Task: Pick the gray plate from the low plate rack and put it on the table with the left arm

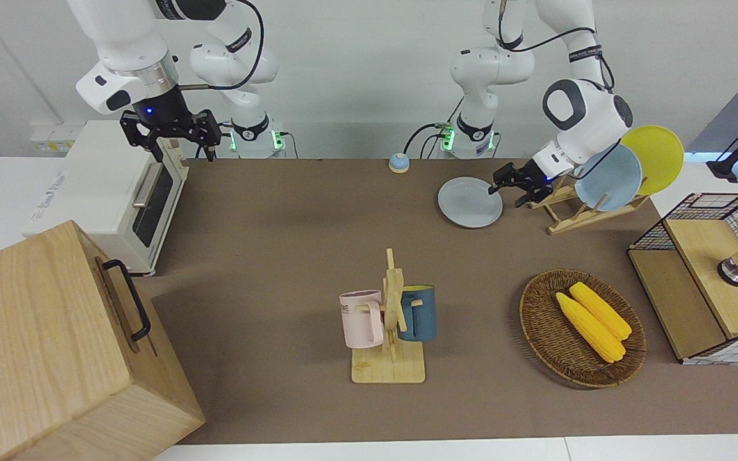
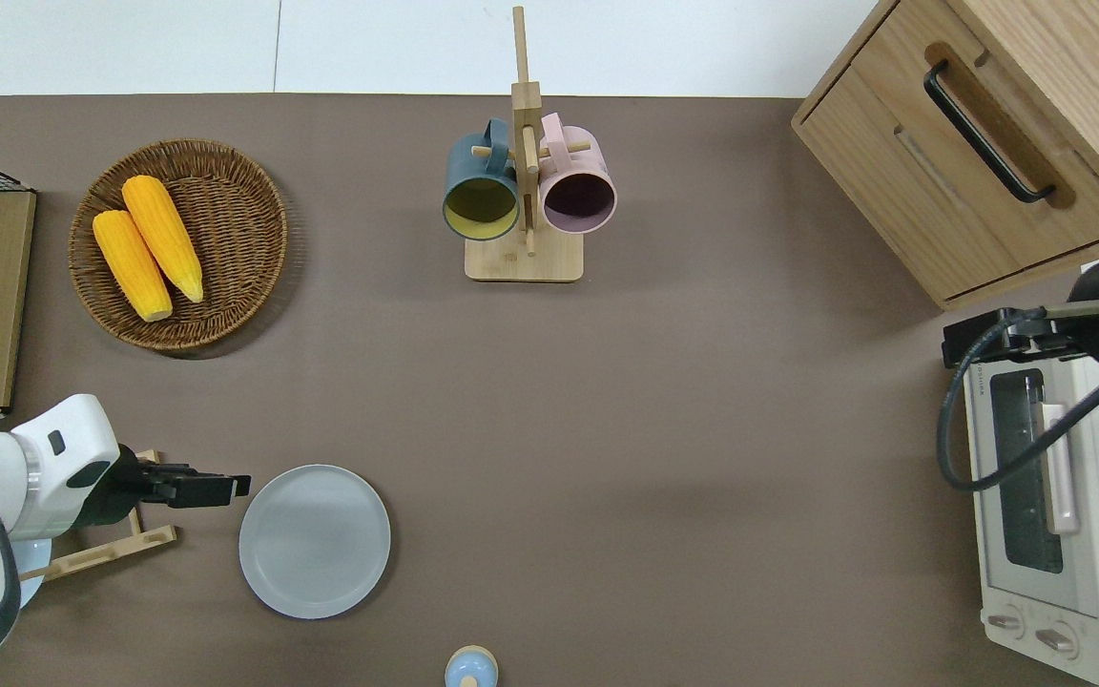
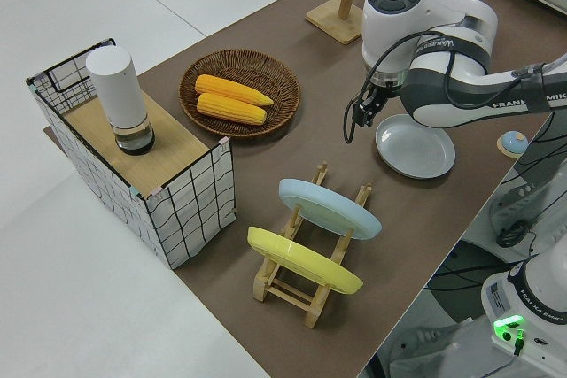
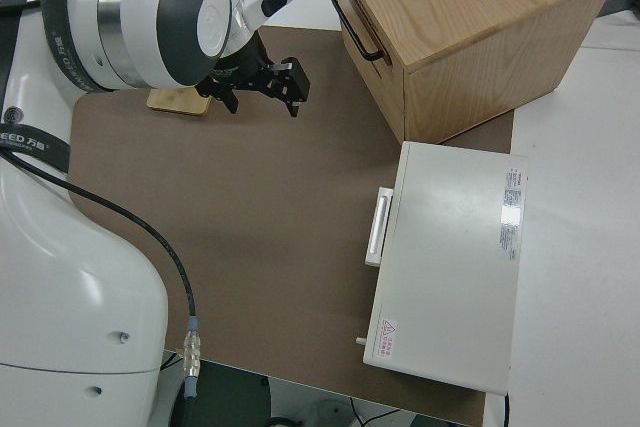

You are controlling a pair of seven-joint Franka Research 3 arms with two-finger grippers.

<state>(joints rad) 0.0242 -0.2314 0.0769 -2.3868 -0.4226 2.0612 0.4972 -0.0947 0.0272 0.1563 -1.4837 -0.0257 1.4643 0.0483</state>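
Left pincer (image 1: 511, 187) w/ black fingers is released, holding nothing, hovering at the edge of the round pale-gray plate (image 2: 314, 540) nearest the low light-wood peg rack (image 1: 571, 211). Gray plate lies flat on the brown desk (image 2: 654, 429), just beside the rack, toward the right arm's end from it. Rack holds a light-blue plate (image 3: 330, 208) & a yellow plate (image 3: 304, 259). Right arm parked.

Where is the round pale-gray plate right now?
The round pale-gray plate lies flat on the brown table, beside the low wooden plate rack, toward the left arm's end.
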